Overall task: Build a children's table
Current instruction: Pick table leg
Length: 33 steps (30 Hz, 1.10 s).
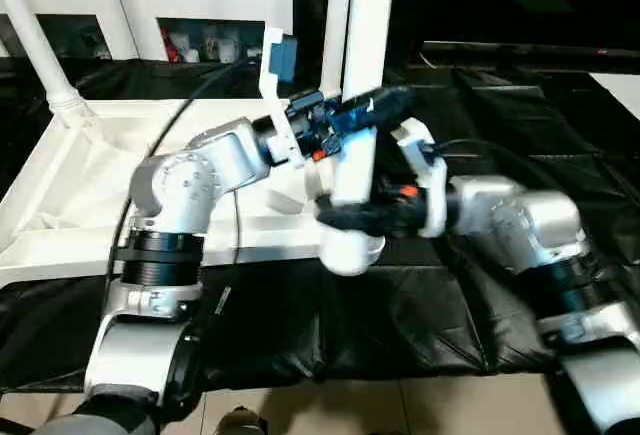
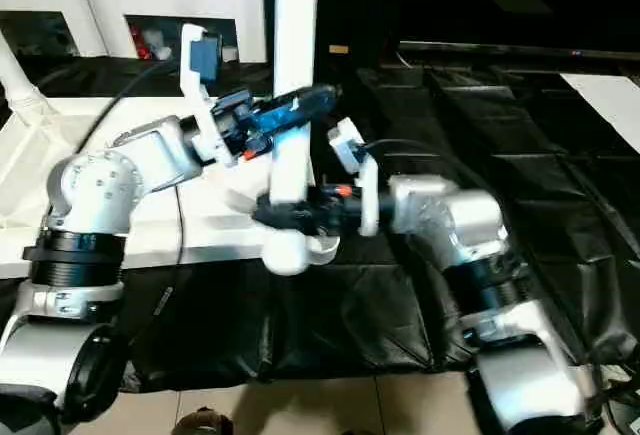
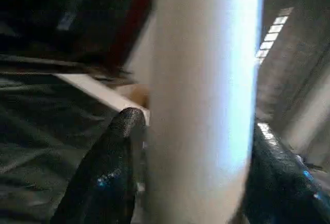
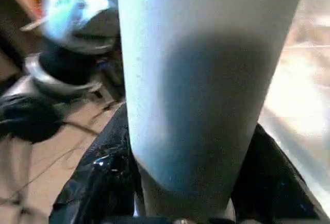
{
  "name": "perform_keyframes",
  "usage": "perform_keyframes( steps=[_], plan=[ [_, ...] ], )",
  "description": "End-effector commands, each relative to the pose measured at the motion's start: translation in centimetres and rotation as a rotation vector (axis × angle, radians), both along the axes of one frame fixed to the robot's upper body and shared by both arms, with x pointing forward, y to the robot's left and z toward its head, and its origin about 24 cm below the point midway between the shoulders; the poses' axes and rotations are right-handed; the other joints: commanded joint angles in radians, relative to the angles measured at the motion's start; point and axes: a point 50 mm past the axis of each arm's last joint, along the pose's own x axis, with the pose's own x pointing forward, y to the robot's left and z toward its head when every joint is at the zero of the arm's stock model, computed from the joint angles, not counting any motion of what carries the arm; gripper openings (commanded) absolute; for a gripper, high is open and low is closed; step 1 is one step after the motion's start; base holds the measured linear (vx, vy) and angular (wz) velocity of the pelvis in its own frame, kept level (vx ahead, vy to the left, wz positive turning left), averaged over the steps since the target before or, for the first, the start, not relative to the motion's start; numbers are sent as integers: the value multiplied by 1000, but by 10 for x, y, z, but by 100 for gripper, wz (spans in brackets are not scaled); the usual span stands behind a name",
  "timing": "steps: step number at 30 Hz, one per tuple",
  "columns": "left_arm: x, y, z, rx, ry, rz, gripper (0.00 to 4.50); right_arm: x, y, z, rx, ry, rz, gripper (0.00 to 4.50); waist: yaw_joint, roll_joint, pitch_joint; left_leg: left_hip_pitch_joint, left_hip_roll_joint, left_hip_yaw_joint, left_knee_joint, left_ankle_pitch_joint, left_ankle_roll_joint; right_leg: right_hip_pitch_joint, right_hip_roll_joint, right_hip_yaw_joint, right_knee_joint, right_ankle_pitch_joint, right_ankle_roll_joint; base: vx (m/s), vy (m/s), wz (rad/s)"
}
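Note:
The children's table top (image 1: pixel 60 185) lies underside up on black cloth at the left. One leg (image 1: pixel 35 45) stands in its far left corner. A loose white tube leg (image 1: pixel 368 35) is held upright off the top's near right corner, its rounded lower end (image 1: pixel 350 250) over the cloth. My left gripper (image 1: pixel 365 115) straddles the leg higher up; in the left wrist view one finger (image 3: pixel 121 147) stands a sliver off the leg (image 3: pixel 201 105). Lower down, my right gripper (image 1: pixel 350 217) is shut on the leg (image 4: pixel 206 80), a finger (image 4: pixel 98 183) pressed against its side.
A thinner white tube (image 1: pixel 336 15) rises just behind the held leg. A white glass-doored cabinet (image 1: pixel 130 15) stands at the back left. Black cloth (image 1: pixel 400 325) covers the floor under and right of the table top, with pale tiles (image 1: pixel 400 405) along its near edge.

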Motion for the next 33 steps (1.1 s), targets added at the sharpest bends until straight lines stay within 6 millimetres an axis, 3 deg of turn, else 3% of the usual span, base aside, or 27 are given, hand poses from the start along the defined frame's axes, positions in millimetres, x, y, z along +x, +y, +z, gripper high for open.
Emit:
perform_keyframes(
  steps=[1, 6, 11, 13, 14, 16, 18, 22, 23, 24, 27, 33],
  plan=[
    [2, -3, 2, 67, -23, 84, 303, 5, -2, 8, -19, -83, -105, 193, 1, 3, -84, 16, 7, 3, -69, -249, -33, 61, -38, 27, -71, -292, -159, 0, 0, 0],
    [13, -1, -9, 229, -4, 353, 303, 11, 4, 9, -91, -163, -298, 193, -1, 5, -85, 16, 7, 2, -71, -244, -47, 59, -36, 28, -68, -271, -141, 0, 0, 0],
    [20, 1, -8, 174, 32, 524, 264, 6, 17, 13, -89, -193, -376, 192, -1, 8, -85, 15, 4, 3, -69, -241, -46, 59, -35, 29, -71, -257, -132, 0, 0, 0],
    [20, 1, -7, 163, 25, 525, 254, 5, 19, 13, -86, -195, -379, 191, -2, 6, -85, 15, 3, 3, -70, -249, -44, 59, -33, 28, -72, -254, -132, 0, 0, 0],
    [19, -1, -4, 133, 1, 514, 229, 1, 22, 14, -77, -199, -381, 191, -2, 16, -86, 16, 3, 1, -70, -250, -43, 58, -33, 28, -71, -244, -134, 0, 0, 0],
    [19, -1, -3, 130, -4, 510, 223, 1, 22, 14, -76, -200, -382, 191, -4, 13, -86, 16, 4, 1, -71, -253, -42, 58, -32, 28, -72, -231, -136, 0, 0, 0],
    [15, -5, 0, 100, -37, 462, 215, -3, 24, 14, -71, -206, -387, 191, -3, 20, -86, 18, 4, 2, -71, -263, -44, 57, -32, 29, -70, -217, -146, 0, 0, 0],
    [12, -8, 1, 73, -43, 421, 191, -3, 21, 15, -66, -194, -385, 191, -6, 18, -84, 17, 3, 2, -72, -284, -44, 59, -32, 28, -73, -237, -145, 0, 0, 0],
    [11, -8, 2, 61, -54, 393, 187, -2, 17, 15, -48, -156, -376, 247, -6, 16, -84, 18, 3, 2, -72, -290, -42, 59, -31, 28, -74, -249, -143, 0, 0, 0],
    [10, -9, 3, 49, -61, 367, 186, -1, 14, 16, -41, -145, -370, 261, -6, 14, -84, 19, 2, 2, -72, -289, -39, 60, -32, 28, -75, -255, -142, 0, 0, 0],
    [9, -8, 4, 42, -71, 331, 186, 1, 9, 17, -33, -129, -342, 281, -6, 17, -82, 19, 3, 2, -72, -300, -35, 57, -32, 28, -76, -266, -144, 0, 0, 0],
    [4, -5, 6, 65, -110, 232, 185, 1, -5, 17, -34, -61, -182, 328, -3, 10, -83, 17, 5, 2, -70, -280, -27, 61, -33, 28, -71, -249, -154, 0, 0, 0]
  ],
)
